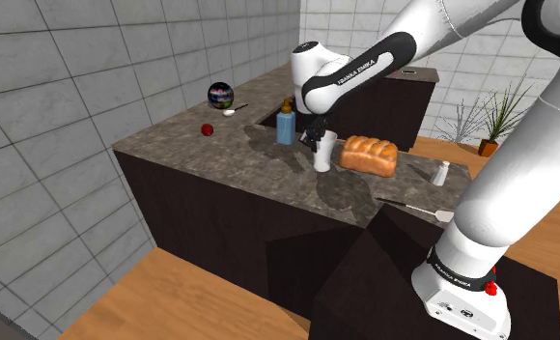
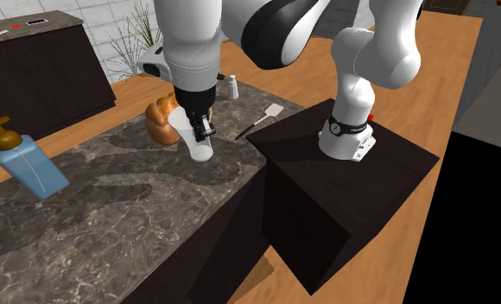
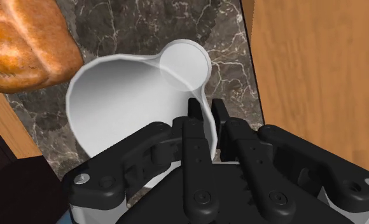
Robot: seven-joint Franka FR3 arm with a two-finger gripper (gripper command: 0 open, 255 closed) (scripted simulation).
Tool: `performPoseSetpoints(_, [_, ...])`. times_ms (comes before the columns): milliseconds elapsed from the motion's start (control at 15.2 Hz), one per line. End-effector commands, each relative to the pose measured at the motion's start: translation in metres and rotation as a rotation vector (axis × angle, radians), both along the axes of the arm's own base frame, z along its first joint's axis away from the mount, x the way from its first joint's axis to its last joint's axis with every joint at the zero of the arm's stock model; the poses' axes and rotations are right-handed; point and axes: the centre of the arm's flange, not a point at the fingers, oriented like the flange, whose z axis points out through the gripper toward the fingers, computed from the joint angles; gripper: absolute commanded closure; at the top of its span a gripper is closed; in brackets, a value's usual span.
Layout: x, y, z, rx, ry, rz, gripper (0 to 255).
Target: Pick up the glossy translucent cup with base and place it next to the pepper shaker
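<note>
The cup (image 1: 323, 155) (image 2: 197, 140) (image 3: 123, 95) is plain white with a round base, close beside a brown bread loaf (image 1: 369, 155) (image 2: 161, 121) (image 3: 24, 44) on the dark marble counter (image 1: 201, 155). My black gripper (image 1: 318, 135) (image 2: 205, 128) (image 3: 204, 109) is shut on the cup's rim, one finger inside the wall and one outside. The cup hangs low at the counter; whether its base touches the stone I cannot tell. The small white pepper shaker (image 1: 441, 173) (image 2: 233, 85) stands beyond the loaf, toward the shoulder view's right.
A blue soap bottle (image 1: 286, 124) (image 2: 28, 164) stands by the cup. A spatula (image 1: 418, 208) (image 2: 257, 121) lies near the shaker at the counter's edge. A dark patterned ball (image 1: 220, 94) and a small red thing (image 1: 207, 128) sit at the far left corner.
</note>
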Motion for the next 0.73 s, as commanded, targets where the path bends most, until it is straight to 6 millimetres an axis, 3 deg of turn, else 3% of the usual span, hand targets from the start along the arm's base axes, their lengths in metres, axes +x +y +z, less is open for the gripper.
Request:
performPoseSetpoints(0, [0.000, 0.000, 0.012, 0.000, 0.000, 0.000, 255])
performPoseSetpoints(660, [0.000, 0.000, 0.064, 0.000, 0.000, 0.000, 255])
